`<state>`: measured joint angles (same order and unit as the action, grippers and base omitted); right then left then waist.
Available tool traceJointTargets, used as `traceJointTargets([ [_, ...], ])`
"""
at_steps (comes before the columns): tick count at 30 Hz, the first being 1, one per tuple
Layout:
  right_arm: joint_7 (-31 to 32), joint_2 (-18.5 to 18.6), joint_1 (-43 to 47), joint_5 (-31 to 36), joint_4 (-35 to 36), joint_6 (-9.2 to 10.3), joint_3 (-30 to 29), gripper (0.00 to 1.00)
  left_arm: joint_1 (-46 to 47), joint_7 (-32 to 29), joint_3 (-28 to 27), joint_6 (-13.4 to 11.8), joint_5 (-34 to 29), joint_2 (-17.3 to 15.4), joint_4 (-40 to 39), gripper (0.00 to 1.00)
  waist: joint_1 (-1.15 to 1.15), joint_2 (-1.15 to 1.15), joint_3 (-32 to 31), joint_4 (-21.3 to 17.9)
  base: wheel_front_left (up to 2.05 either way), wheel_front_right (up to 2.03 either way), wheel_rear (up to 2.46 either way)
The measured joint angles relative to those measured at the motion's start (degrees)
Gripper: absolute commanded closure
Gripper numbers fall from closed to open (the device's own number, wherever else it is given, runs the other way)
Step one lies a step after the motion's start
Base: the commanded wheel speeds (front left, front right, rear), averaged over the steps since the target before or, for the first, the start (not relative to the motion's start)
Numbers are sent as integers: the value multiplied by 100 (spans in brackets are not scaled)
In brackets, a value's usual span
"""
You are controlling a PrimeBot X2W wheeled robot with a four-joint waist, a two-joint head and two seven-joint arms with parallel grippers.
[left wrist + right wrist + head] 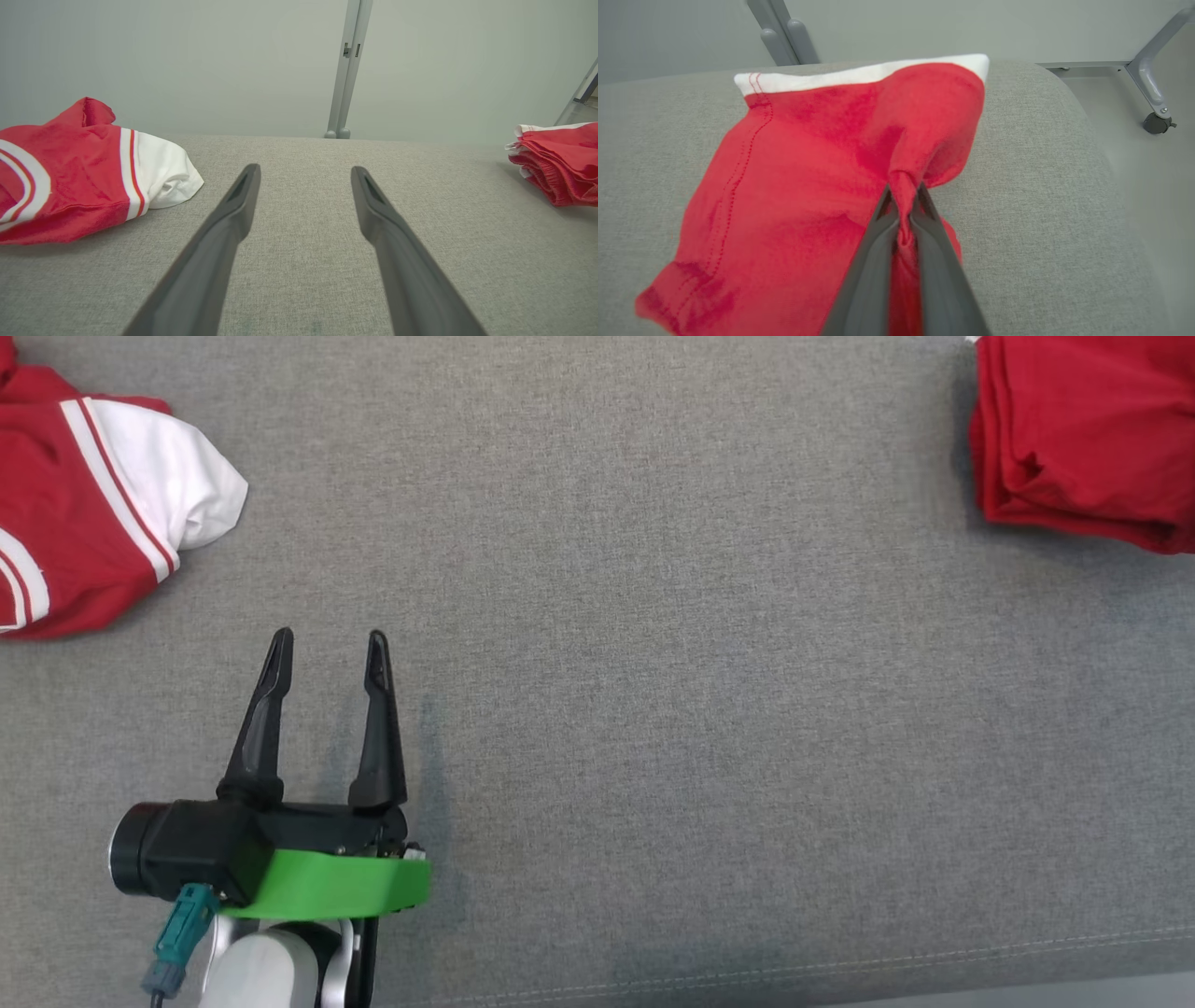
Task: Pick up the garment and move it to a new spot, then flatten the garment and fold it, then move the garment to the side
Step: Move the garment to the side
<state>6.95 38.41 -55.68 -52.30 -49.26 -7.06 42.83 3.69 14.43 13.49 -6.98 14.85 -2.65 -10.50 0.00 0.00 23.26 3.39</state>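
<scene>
Over at the worktop's (653, 709) far right end sits the folded red garment (1083, 439), right gripper (904, 189) jaws pinched shut on a bunch of its cloth. Left gripper (329, 639) hangs wide open, well apart, nearer the other red-and-white garment (84, 513), so it's the right arm's move imo.

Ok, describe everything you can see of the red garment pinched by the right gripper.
The red garment looks like soft knit fabric, folded into layers, with a white band along its far edge and dotted stitch lines near one side. It lies on the grey cushioned surface close to its rounded end, at the upper right of the head view. The right gripper is shut on a bunched ridge of the cloth, which tents up toward the fingers.
</scene>
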Motion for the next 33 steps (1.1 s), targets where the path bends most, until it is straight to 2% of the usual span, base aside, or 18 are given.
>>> traceJointTargets([
  [11,-21,144,-307,363,-212,16,109,100,235,1,153,93,-136,3,-132,0,0,0,353,90,0,0,0],
  [20,-99,278,-440,502,-442,222,155,100,275,1,113,93,-143,4,-141,0,0,0,564,313,0,0,0],
  [29,-312,313,-607,909,-557,370,334,100,279,1,92,93,-156,5,-129,0,0,0,662,360,0,0,0],
  [30,-341,313,-607,942,-581,381,350,89,279,1,92,93,-174,5,-125,0,0,0,663,359,0,0,0],
  [32,-410,310,-607,999,-619,467,360,50,279,1,90,93,-196,7,-114,0,0,0,662,354,0,0,0],
  [33,-437,310,-607,1001,-646,469,360,11,279,1,88,93,-197,7,-108,0,0,0,658,350,0,0,0],
])
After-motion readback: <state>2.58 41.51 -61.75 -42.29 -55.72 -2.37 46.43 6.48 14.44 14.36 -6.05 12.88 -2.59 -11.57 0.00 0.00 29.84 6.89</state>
